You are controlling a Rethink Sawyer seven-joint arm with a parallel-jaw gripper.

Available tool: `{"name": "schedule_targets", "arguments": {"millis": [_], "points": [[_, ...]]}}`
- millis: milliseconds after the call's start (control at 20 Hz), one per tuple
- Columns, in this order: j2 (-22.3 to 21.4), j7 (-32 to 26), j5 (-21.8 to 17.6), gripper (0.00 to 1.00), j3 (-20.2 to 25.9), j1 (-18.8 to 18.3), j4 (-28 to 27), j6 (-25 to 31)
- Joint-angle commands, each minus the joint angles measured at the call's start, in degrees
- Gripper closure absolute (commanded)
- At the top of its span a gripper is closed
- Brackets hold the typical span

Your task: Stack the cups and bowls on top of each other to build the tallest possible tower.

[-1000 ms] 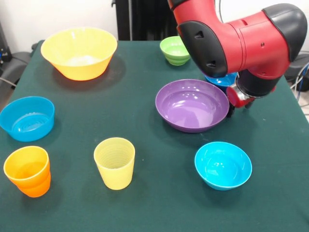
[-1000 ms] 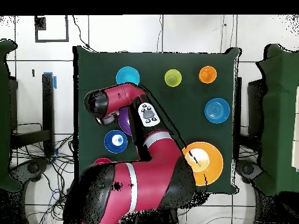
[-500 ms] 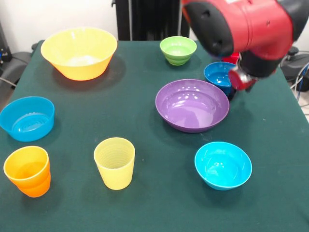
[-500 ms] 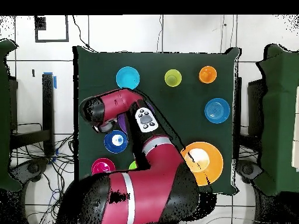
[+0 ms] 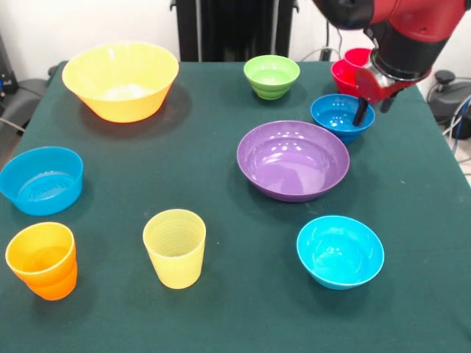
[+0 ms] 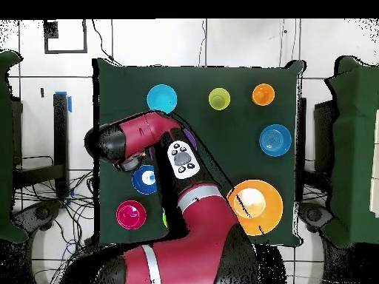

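The tower (image 5: 352,71), a red cup in a small red bowl, stands at the far right; from overhead (image 6: 131,214) it reads as a red disc. My gripper (image 5: 372,112) hangs open and empty just right of the dark blue bowl (image 5: 338,116), one finger (image 5: 360,110) over that bowl's right rim. The wide purple bowl (image 5: 293,159) sits mid-table, the cyan bowl (image 5: 340,251) in front of it. A lime green bowl (image 5: 271,76) and a big yellow-orange bowl (image 5: 120,79) lie at the back. The ribbed yellow cup (image 5: 175,247), orange cup (image 5: 42,259) and light blue bowl (image 5: 40,179) stand at the left.
In the overhead view my arm (image 6: 185,222) covers the purple bowl, the green bowl and the gripper. The dark green table cloth (image 5: 206,191) ends close to the right of the gripper. Grey equipment and cables (image 5: 452,99) lie beyond that edge.
The arm has risen, uncovering the green bowl, the dark blue bowl and the red tower. No cup or bowl has moved.
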Motion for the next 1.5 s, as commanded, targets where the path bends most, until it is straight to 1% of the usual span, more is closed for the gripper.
{"name": "schedule_targets", "arguments": {"millis": [50, 350, 450, 550, 650, 850, 1050, 1250, 1500], "points": [[-0.31, -0.34, -0.35, 0.00, 2.06, -0.06, 2.35, -3.05], [-0.25, 0.97, 0.14, 0.00, 2.16, 0.23, 3.20, -4.26], [0.14, 0.86, 0.09, 0.00, 2.16, 0.21, 2.67, -4.55], [1.28, -0.28, -0.05, 0.00, 2.37, 0.12, 0.86, -3.80], [3.36, -2.74, -0.37, 0.00, 3.08, -0.10, -2.10, -2.68], [6.85, -6.41, -1.38, 0.00, 4.43, -0.58, -6.58, -3.25], [7.74, -7.27, -2.63, 0.00, 4.75, -1.05, -7.63, -5.07], [8.26, -7.81, -3.07, 0.00, 5.13, -1.26, -8.57, -4.33], [7.86, -6.44, -2.94, 0.00, 5.14, -0.95, -7.92, -4.18]]}}
